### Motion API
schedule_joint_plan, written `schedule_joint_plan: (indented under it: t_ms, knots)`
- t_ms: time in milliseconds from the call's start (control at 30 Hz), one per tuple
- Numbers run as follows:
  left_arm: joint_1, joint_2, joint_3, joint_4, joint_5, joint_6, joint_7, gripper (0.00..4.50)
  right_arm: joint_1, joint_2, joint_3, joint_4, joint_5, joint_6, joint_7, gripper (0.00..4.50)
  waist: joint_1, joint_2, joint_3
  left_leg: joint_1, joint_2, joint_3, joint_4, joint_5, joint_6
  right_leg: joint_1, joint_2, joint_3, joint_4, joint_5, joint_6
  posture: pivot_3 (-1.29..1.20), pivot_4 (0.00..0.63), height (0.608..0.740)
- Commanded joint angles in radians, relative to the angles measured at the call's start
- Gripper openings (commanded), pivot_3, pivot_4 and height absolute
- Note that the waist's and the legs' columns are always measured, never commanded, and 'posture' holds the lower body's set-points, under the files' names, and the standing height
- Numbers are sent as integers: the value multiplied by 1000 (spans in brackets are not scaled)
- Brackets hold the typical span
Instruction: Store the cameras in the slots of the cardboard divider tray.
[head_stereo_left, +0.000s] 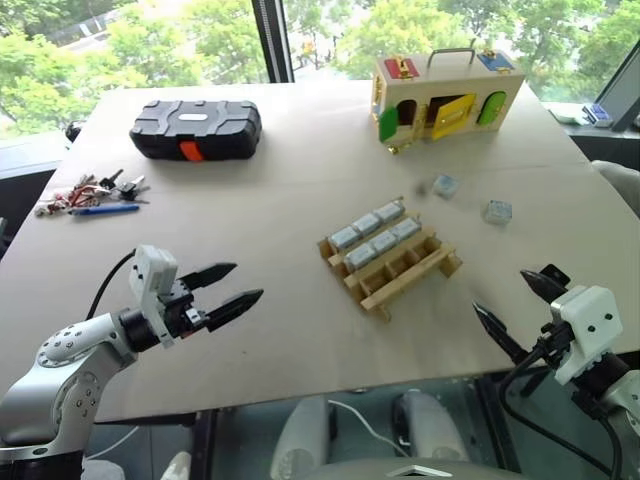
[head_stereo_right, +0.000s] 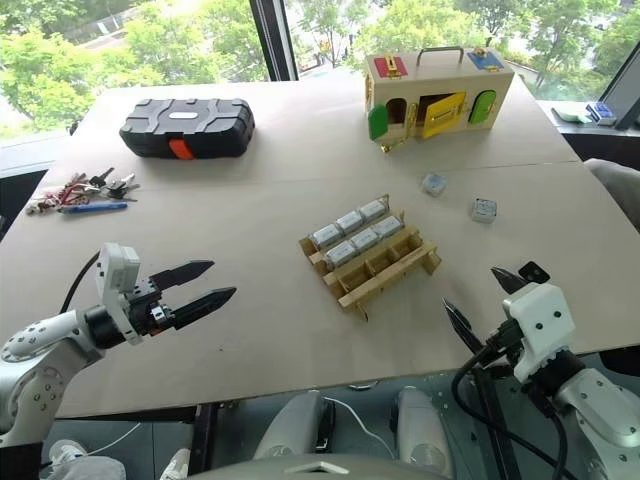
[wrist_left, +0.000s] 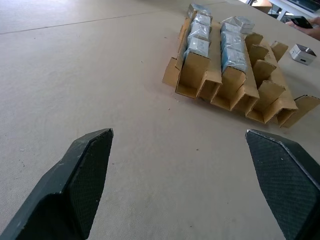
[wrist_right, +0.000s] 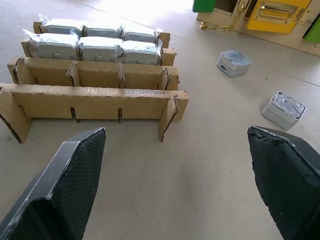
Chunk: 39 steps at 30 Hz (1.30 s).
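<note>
Matt cardboard, glossy wrap, textured black plastic

The cardboard divider tray (wrist_right: 100, 95) is raw tan corrugated board with rough cut edges; the cameras (wrist_right: 100, 47) in it look wrapped in shiny crinkled film. The table (head_stereo_left: 250, 240) is matt, papery beige. Gripper fingers (wrist_left: 75, 185) show finely textured black plastic. At 11 o'clock, the black case (head_stereo_left: 195, 128) looks like moulded matt plastic.

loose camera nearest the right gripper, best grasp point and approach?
Judging by its pose, take the loose camera across its two short side walls, coming from above. It lies flat on the table with its black face up and bare table on every side, so the fingers can straddle it. The right gripper is open and closest; the other loose cameras lie farther off, toward the wooden box.
</note>
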<state>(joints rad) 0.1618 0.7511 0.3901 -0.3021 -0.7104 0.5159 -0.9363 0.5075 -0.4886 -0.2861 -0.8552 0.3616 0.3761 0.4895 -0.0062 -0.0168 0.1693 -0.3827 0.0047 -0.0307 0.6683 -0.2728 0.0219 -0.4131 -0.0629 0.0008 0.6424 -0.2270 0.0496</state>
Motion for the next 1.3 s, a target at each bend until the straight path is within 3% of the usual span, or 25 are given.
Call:
schedule_joint_plan:
  t_ms: [33,333,500,600,867,1300]
  knots:
    - [-37,3,22,-20,-39,6,-11,4403,-14,-1,-28,-8,5,-6,-11,4500,0,0,0,0,0,0,0,0,0,0,0,0,0,0,0,0,150,740]
    - [-251,44,-17,-2,-228,148,-140,4403,-122,-42,-153,8,54,182,-95,4500,7,-1,0,-1,0,0,1,0,0,0,1,0,0,1,-1,0,150,740]
    - [-338,124,-93,-56,-256,161,-309,4403,-170,-67,-267,72,157,431,-149,4500,7,0,0,-1,-1,0,0,0,0,0,1,0,0,2,-4,0,150,740]
    - [-374,163,-126,-77,-260,162,-391,4403,-180,-100,-275,99,161,477,-136,4500,6,0,1,-1,-2,0,0,0,0,0,1,1,0,2,-4,0,150,740]
    - [-411,168,-174,-41,-214,133,-464,4403,-172,-178,-195,257,61,351,-45,4500,-7,0,1,0,-1,3,0,0,0,0,3,3,0,0,0,0,150,740]
    - [-383,156,-171,-44,-186,101,-467,4403,-374,-244,-121,535,-12,280,18,4500,-5,0,1,0,0,4,0,0,0,0,9,11,0,0,-1,0,150,740]
